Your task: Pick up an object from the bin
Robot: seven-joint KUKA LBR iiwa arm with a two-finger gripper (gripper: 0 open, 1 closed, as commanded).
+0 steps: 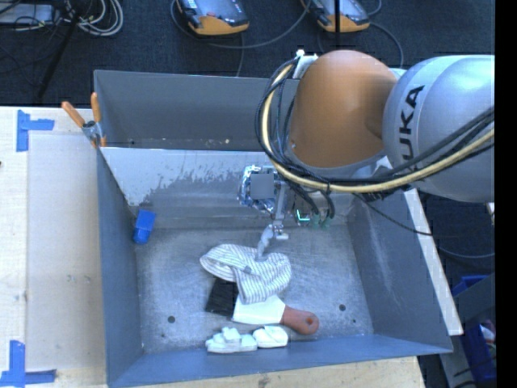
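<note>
My gripper [271, 238] reaches down from under the orange cover to the middle of the bin. Its tip sits at the upper right edge of a crumpled striped white cloth [250, 272]. A black flat object [220, 297] sticks out from under the cloth's lower left. Below the cloth lies a tool with a white head and a brown handle [297, 322].
A white ridged plastic piece [242, 339] lies by the bin's near wall. A small blue block [144, 225] rests against the left wall. The arm and its cables hang over the bin's upper right part.
</note>
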